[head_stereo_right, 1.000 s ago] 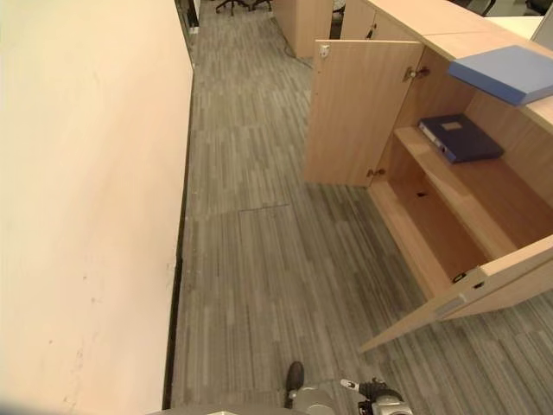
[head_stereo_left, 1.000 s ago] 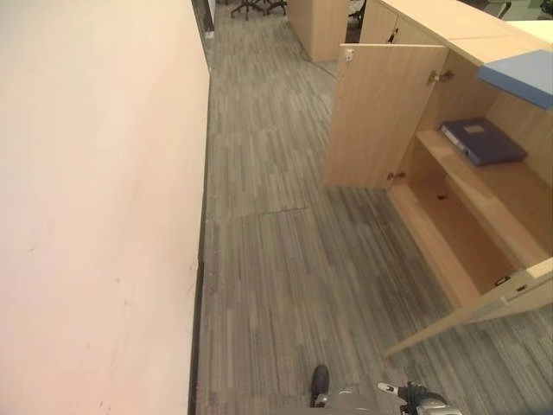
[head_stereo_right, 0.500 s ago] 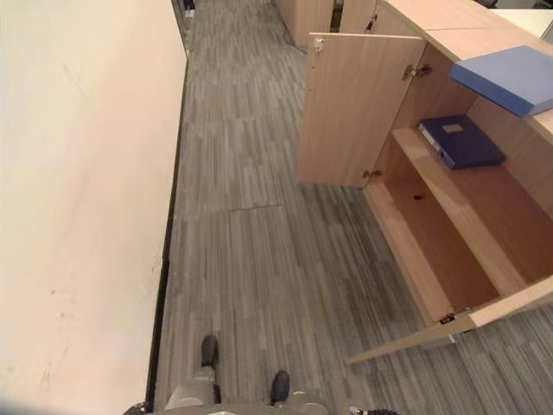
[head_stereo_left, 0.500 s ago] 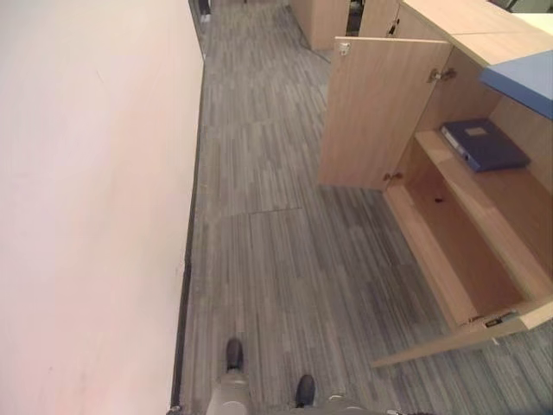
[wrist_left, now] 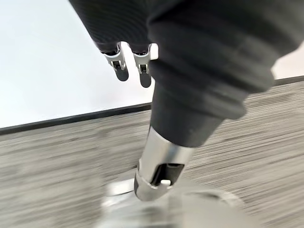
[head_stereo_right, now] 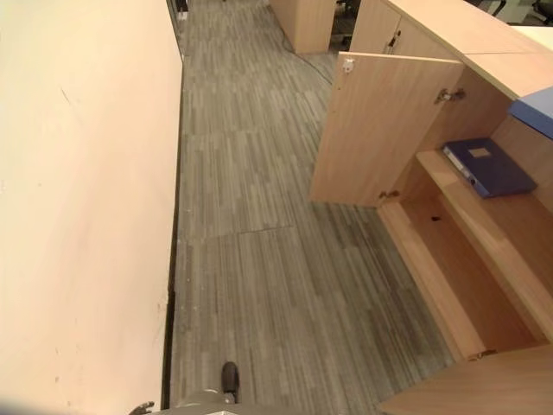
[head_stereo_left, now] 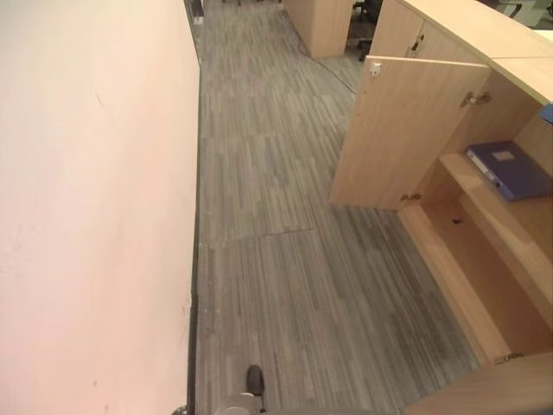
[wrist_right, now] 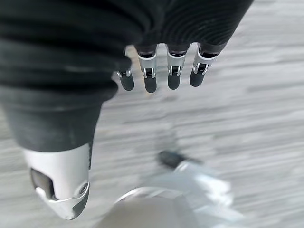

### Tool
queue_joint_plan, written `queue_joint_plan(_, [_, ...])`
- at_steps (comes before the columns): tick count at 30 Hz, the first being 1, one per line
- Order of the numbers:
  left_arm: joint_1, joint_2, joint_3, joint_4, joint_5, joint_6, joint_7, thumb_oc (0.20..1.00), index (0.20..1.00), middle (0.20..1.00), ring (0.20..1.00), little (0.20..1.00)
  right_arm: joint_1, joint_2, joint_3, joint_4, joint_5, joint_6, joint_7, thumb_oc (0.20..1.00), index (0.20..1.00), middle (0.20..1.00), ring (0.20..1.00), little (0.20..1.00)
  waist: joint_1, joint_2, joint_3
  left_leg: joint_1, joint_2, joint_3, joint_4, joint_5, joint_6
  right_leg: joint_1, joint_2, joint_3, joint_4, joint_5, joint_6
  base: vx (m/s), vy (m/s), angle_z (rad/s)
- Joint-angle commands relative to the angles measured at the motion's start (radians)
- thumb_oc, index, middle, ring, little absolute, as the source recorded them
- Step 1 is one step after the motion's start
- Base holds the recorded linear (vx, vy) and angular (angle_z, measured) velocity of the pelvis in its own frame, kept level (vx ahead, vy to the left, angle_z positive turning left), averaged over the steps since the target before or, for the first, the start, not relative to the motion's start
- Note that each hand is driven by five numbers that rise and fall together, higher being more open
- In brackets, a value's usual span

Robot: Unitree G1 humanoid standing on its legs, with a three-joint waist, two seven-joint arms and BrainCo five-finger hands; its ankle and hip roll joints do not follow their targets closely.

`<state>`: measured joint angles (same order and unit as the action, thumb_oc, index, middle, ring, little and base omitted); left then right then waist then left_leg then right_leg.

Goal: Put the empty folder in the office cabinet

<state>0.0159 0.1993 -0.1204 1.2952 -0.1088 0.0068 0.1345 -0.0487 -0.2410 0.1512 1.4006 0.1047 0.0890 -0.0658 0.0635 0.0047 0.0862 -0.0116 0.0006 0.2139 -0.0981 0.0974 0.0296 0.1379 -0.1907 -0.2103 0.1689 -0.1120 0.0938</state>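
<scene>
Looking down from our head camera, we are seeing a long stretch of grey striped carpet (head_stereo_right: 259,216) running between a pale wall (head_stereo_right: 78,216) on our left and a light wooden office cabinet (head_stereo_right: 484,52) on our right. The cabinet's far door (head_stereo_right: 380,130) is standing wide open, swung out over the carpet, and a second door (head_stereo_right: 484,389) is showing as a wooden slab at the lower right corner. Inside, we are seeing a shelf (head_stereo_right: 492,216) with a lower compartment beneath it.

A dark blue folder (head_stereo_right: 488,166) is lying flat on that shelf, toward its far end, near the open door's hinge side. A lighter blue folder (head_stereo_right: 534,111) is resting on top of the cabinet at the right edge, only partly in view. We cannot tell from here which of the two is the empty one.

Our left hand (wrist_left: 130,64) is hanging beside us above the carpet, close to the dark skirting of the wall; its fingers are pointing straight out, relaxed and holding nothing. Our right hand (wrist_right: 161,71) is likewise hanging over the carpet with its fingers straight in a row, carrying nothing. Neither hand is touching a folder or the cabinet.
</scene>
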Motion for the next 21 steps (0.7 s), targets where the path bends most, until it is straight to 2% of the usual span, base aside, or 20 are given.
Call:
queue_joint_plan(1, [0.009, 0.024, -0.004, 0.031, 0.030, 0.008, -0.006, 1.000, 1.000, 1.000, 1.000, 1.000, -0.016, -0.022, 0.004, -0.038, 0.016, 0.009, 0.018, 1.000, 1.000, 1.000, 1.000, 1.000, 0.027, -0.011, -0.002, -0.017, -0.077, -0.077, 0.011, -0.055, 0.006, -0.094, -0.185, 0.015, 0.201, 0.291, 0.073, 0.19, 0.273, 0.04])
queue_joint_plan(4, [0.002, 0.038, -0.010, 0.030, 0.032, 0.010, -0.009, 1.000, 1.000, 1.000, 1.000, 1.000, -0.029, -0.009, 0.004, -0.060, 0.058, -0.002, 0.016, 1.000, 1.000, 1.000, 1.000, 1.000, 0.027, -0.007, 0.017, 0.036, -0.086, -0.064, 0.011, -0.110, 0.013, -0.155, -0.229, -0.069, 0.313, 0.299, 0.069, 0.21, 0.219, 0.10])
queue_joint_plan(5, [0.001, 0.038, -0.009, 0.030, 0.032, 0.010, -0.009, 1.000, 1.000, 1.000, 1.000, 1.000, -0.030, -0.009, 0.005, -0.059, 0.059, -0.002, 0.016, 1.000, 1.000, 1.000, 1.000, 1.000, 0.026, -0.008, 0.019, 0.040, -0.086, -0.066, 0.011, -0.116, 0.012, -0.155, -0.231, -0.068, 0.321, 0.291, 0.070, 0.17, 0.046, 0.01])
queue_joint_plan(6, [-0.003, 0.040, -0.007, 0.031, 0.021, 0.008, -0.009, 1.000, 1.000, 1.000, 1.000, 1.000, -0.046, -0.006, 0.009, -0.068, 0.074, -0.005, 0.024, 1.000, 1.000, 1.000, 1.000, 1.000, 0.018, 0.006, 0.036, 0.060, -0.065, -0.066, 0.011, -0.122, 0.008, -0.209, -0.192, -0.117, 0.312, 0.242, 0.059, 0.18, -0.027, -0.01])
queue_joint_plan(8, [-0.002, 0.037, -0.006, 0.038, 0.013, 0.009, -0.014, 1.000, 1.000, 1.000, 1.000, 1.000, -0.068, -0.005, 0.015, -0.082, 0.095, -0.009, 0.030, 1.000, 1.000, 1.000, 1.000, 1.000, 0.008, 0.017, 0.056, 0.088, -0.052, -0.070, 0.011, -0.132, -0.001, -0.263, -0.137, -0.150, 0.230, 0.218, 0.058, 0.21, -0.079, 0.03])
queue_joint_plan(10, [0.003, 0.033, -0.003, 0.046, 0.012, 0.012, -0.019, 1.000, 1.000, 1.000, 1.000, 1.000, -0.087, -0.010, 0.015, -0.085, 0.110, -0.011, 0.024, 1.000, 1.000, 1.000, 1.000, 1.000, -0.004, 0.019, 0.077, 0.124, -0.042, -0.075, 0.011, -0.149, -0.013, -0.286, -0.068, -0.178, 0.088, 0.233, 0.063, 0.18, -0.114, 0.01])
queue_joint_plan(11, [0.002, 0.033, -0.003, 0.046, 0.012, 0.012, -0.019, 1.000, 1.000, 1.000, 1.000, 1.000, -0.087, -0.010, 0.015, -0.085, 0.110, -0.011, 0.024, 1.000, 1.000, 1.000, 1.000, 1.000, -0.004, 0.019, 0.078, 0.124, -0.041, -0.075, 0.011, -0.149, -0.014, -0.285, -0.068, -0.178, 0.087, 0.234, 0.063, 0.24, -0.134, -0.04])
queue_joint_plan(12, [0.010, 0.029, 0.003, 0.057, 0.018, 0.015, -0.025, 1.000, 1.000, 1.000, 1.000, 1.000, -0.097, -0.016, 0.003, -0.080, 0.121, -0.013, 0.017, 1.000, 1.000, 1.000, 1.000, 1.000, -0.015, 0.003, 0.083, 0.152, -0.047, -0.075, 0.011, -0.165, -0.024, -0.314, -0.024, -0.214, -0.029, 0.265, 0.080, 0.24, -0.120, -0.02])
queue_joint_plan(14, [0.015, 0.029, 0.012, 0.067, 0.022, 0.016, -0.032, 1.000, 1.000, 1.000, 1.000, 1.000, -0.099, -0.019, -0.005, -0.074, 0.126, -0.014, 0.016, 1.000, 1.000, 1.000, 1.000, 1.000, -0.015, -0.004, 0.083, 0.171, -0.044, -0.070, 0.011, -0.181, -0.032, -0.310, -0.002, -0.250, -0.092, 0.287, 0.086, 0.30, -0.167, -0.04])
queue_joint_plan(15, [0.014, 0.030, 0.012, 0.073, 0.034, 0.014, -0.034, 1.000, 1.000, 1.000, 1.000, 1.000, -0.095, -0.021, -0.008, -0.068, 0.129, -0.016, 0.014, 1.000, 1.000, 1.000, 1.000, 1.000, -0.015, -0.009, 0.078, 0.187, -0.039, -0.069, 0.011, -0.200, -0.039, -0.275, 0.011, -0.269, -0.138, 0.278, 0.081, 0.19, -0.127, 0.05])
queue_joint_plan(18, [0.022, 0.026, 0.011, 0.082, 0.043, 0.011, -0.031, 1.000, 1.000, 1.000, 1.000, 1.000, -0.081, -0.019, -0.008, -0.054, 0.124, -0.020, 0.007, 1.000, 1.000, 1.000, 1.000, 1.000, -0.017, -0.017, 0.057, 0.205, -0.023, -0.068, 0.011, -0.219, -0.050, -0.251, 0.022, -0.266, -0.143, 0.263, 0.064, 0.29, -0.175, 0.27])
queue_joint_plan(19, [0.024, 0.023, 0.022, 0.082, 0.032, 0.014, -0.029, 1.000, 1.000, 1.000, 1.000, 1.000, -0.063, -0.025, -0.011, -0.020, 0.108, -0.012, 0.001, 1.000, 1.000, 1.000, 1.000, 1.000, -0.018, -0.016, 0.042, 0.228, 0.003, -0.069, 0.011, -0.225, -0.057, -0.240, 0.034, -0.262, -0.127, 0.246, 0.056, 0.19, -0.111, 0.08])
queue_joint_plan(20, [0.024, 0.023, 0.022, 0.082, 0.032, 0.014, -0.029, 1.000, 1.000, 1.000, 1.000, 1.000, -0.063, -0.025, -0.011, -0.020, 0.108, -0.012, 0.001, 1.000, 1.000, 1.000, 1.000, 1.000, -0.018, -0.015, 0.042, 0.229, 0.004, -0.069, 0.011, -0.225, -0.058, -0.239, 0.034, -0.262, -0.126, 0.245, 0.056, 0.35, -0.268, 0.09])
queue_joint_plan(21, [0.018, 0.021, 0.023, 0.078, 0.023, 0.012, -0.026, 1.000, 1.000, 1.000, 1.000, 1.000, -0.048, -0.030, -0.001, 0.001, 0.072, -0.008, -0.012, 1.000, 1.000, 1.000, 1.000, 1.000, -0.018, -0.019, 0.039, 0.225, 0.040, -0.062, 0.082, -0.251, -0.078, -0.217, 0.040, -0.267, -0.107, 0.205, 0.035, 0.23, -0.244, 0.07])
